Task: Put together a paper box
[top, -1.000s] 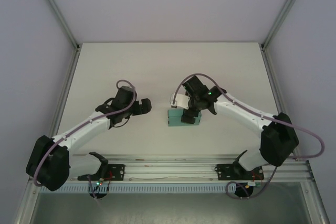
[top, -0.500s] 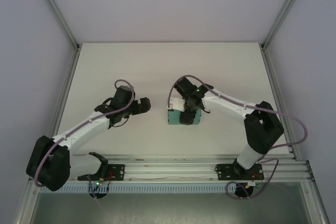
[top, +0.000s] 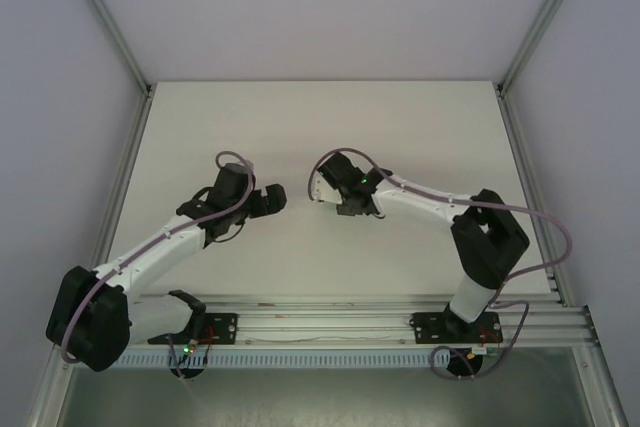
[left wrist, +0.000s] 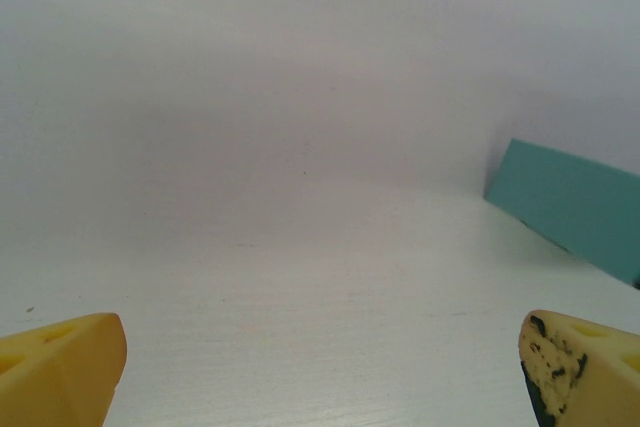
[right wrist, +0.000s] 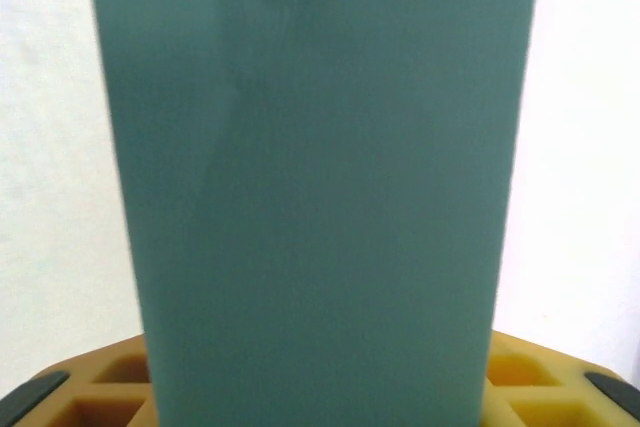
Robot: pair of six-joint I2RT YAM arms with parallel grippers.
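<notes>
The teal-green paper box [right wrist: 315, 187] takes up the middle of the right wrist view as a flat upright panel. My right gripper [right wrist: 320, 402] is shut on it, one yellow finger [right wrist: 90, 387] showing at each of its lower sides. From above, the right gripper [top: 348, 205] is at the table's centre with the box hidden under it. In the left wrist view a slanted teal side of the paper box [left wrist: 575, 207] stands at the right. My left gripper [left wrist: 320, 387] is open and holds nothing, and from above the left gripper [top: 274, 199] is a short gap to the left of the right one.
The white table [top: 300, 127] has grey walls on three sides and aluminium posts at the back corners. A metal rail [top: 320, 322] with both arm bases runs along the near edge.
The right gripper has swung left and away from me, taking the box with it. The box lay in plain sight below the gripper and is now hidden under it. The left arm has hardly moved.
</notes>
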